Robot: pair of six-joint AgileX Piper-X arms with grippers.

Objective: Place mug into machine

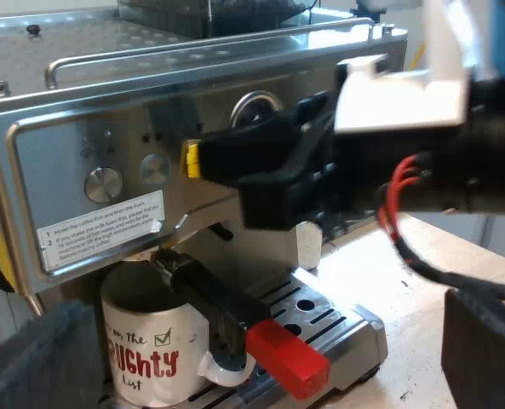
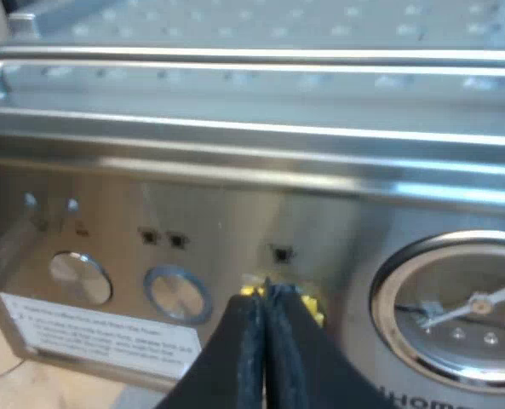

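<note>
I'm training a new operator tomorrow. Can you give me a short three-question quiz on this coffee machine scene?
1. True or false: the mug stands on the drip tray beneath the holder locked into the espresso machine.
2. Pick one: the right hand has its fingers A) spread wide, B) shut together, C) clamped on a tamper.
3. Fill in: the right hand's tips sit at the front panel between a round button and the ____.
Key: 1 true; 2 B; 3 gauge.
</note>
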